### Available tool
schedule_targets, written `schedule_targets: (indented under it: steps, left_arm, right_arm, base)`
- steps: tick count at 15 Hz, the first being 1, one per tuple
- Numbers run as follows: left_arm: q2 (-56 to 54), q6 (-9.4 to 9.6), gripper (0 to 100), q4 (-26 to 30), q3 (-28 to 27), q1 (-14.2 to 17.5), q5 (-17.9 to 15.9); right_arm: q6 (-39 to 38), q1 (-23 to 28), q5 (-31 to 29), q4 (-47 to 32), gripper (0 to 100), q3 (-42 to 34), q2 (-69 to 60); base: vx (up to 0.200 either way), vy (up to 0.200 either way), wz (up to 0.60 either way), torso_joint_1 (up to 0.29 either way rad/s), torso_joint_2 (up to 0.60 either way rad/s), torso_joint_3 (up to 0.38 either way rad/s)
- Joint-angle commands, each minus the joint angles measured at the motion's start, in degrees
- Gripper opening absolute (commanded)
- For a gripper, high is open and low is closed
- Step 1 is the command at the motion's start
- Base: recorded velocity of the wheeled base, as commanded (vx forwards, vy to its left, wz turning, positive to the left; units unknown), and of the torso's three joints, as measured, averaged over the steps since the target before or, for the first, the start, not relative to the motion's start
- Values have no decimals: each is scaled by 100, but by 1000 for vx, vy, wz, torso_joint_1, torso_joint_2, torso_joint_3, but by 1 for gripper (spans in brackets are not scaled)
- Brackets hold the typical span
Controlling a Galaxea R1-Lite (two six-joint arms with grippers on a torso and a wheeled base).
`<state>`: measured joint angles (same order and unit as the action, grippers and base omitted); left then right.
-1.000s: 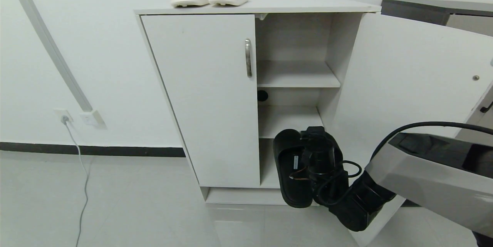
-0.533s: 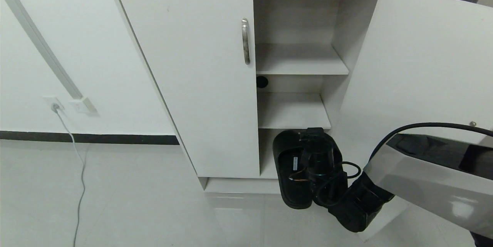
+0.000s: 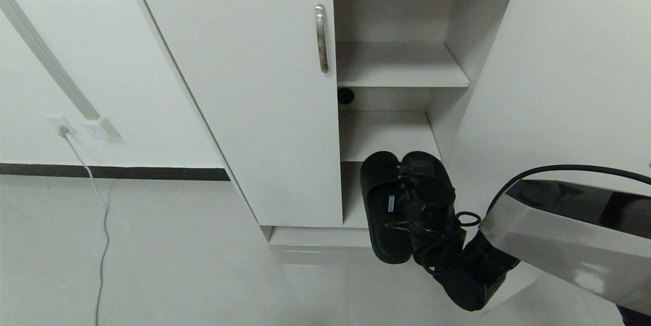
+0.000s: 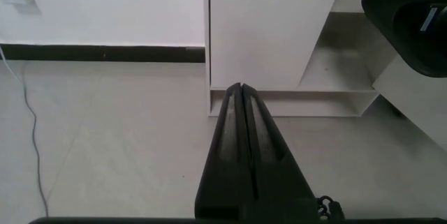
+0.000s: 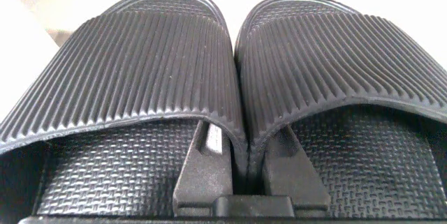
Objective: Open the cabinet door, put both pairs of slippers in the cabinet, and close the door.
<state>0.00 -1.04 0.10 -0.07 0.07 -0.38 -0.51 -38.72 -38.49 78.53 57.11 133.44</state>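
My right gripper (image 3: 414,199) is shut on the pair of black slippers (image 3: 389,204), holding them in front of the bottom opening of the white cabinet (image 3: 396,61). In the right wrist view its fingers (image 5: 206,165) pinch the two touching inner walls of the black slippers (image 5: 167,63), under the ribbed straps. The cabinet's right door (image 3: 549,77) stands wide open; the left door (image 3: 244,77) with its metal handle (image 3: 320,36) is closed. My left gripper (image 4: 241,91) is shut with nothing in it, low over the floor before the cabinet base (image 4: 293,102).
Two bare shelves (image 3: 399,69) sit inside the open half, with a round hole (image 3: 346,95) in the back panel. A wall socket with a grey cable (image 3: 66,132) lies to the left. Grey tiled floor (image 3: 152,265) spreads in front.
The head camera has tilted down and nearer, so the cabinet top and the cream slippers left the picture. The right gripper with the black slippers has risen slightly toward the cabinet opening.
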Motion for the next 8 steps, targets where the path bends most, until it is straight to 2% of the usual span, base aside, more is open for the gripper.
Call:
schedule_targets:
  steps: [1,5,8]
  left_arm:
    - [9,-2,0,-1,-1,1,3]
    - [9,-2,0,-1,-1,1,3]
    - [9,-2,0,-1,-1,1,-6]
  right_arm:
    - [69,-4,17,57,0,-69,42]
    - [69,-4,43,48,0,-86,139]
    - [69,-4,34,48,0,-78,130]
  base:
    - [0,0,0,0,0,0]
    - [0,0,0,0,0,0]
    - [200,0,0,2,2,1]
